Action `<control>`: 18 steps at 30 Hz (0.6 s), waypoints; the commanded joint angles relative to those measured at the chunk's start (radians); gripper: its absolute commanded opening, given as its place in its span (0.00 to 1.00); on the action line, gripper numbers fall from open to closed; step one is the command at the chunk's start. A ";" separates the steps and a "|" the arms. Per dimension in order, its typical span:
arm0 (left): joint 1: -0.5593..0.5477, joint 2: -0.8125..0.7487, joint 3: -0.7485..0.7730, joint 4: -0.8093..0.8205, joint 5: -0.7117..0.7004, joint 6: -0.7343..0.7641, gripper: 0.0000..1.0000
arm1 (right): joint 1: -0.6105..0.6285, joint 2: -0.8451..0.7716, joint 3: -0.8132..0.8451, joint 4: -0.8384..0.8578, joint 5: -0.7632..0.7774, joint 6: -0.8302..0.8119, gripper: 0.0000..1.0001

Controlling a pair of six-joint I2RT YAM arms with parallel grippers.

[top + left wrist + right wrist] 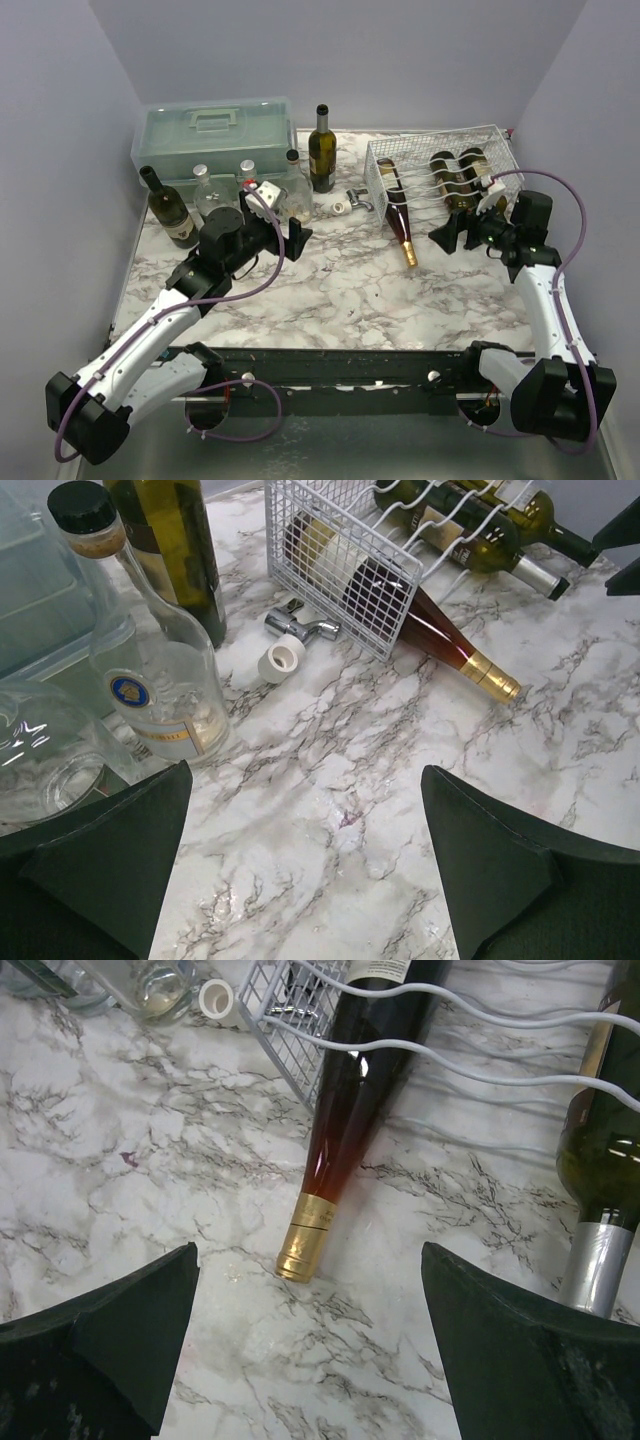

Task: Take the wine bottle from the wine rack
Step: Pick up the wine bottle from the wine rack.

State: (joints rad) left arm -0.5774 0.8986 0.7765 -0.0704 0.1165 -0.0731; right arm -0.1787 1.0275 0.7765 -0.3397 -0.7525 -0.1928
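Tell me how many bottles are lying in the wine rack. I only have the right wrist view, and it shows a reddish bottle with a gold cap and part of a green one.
Observer: Three. In the top view the reddish bottle lies at the left end of the wine rack. A dark green bottle lies next to it, and a second green bottle lies further right.
Operator: Where is the left arm? Is it near the rack?
Observer: The left gripper is open and empty. It is over the table to the left of the rack and not touching it, with a clear bottle standing close by.
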 commanded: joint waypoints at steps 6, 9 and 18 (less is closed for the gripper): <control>-0.016 -0.063 -0.034 -0.002 -0.037 0.068 0.99 | -0.002 0.062 0.032 -0.025 0.147 -0.085 0.97; -0.016 -0.070 -0.034 0.000 -0.040 0.061 0.99 | -0.003 0.083 0.052 -0.032 0.216 -0.090 0.98; -0.021 -0.075 -0.034 0.003 -0.031 0.044 0.99 | -0.002 0.183 0.037 0.096 0.428 0.009 0.96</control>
State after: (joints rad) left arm -0.5911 0.8375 0.7502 -0.0765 0.0967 -0.0254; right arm -0.1787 1.1641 0.7986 -0.3153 -0.4652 -0.2157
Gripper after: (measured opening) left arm 0.987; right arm 0.969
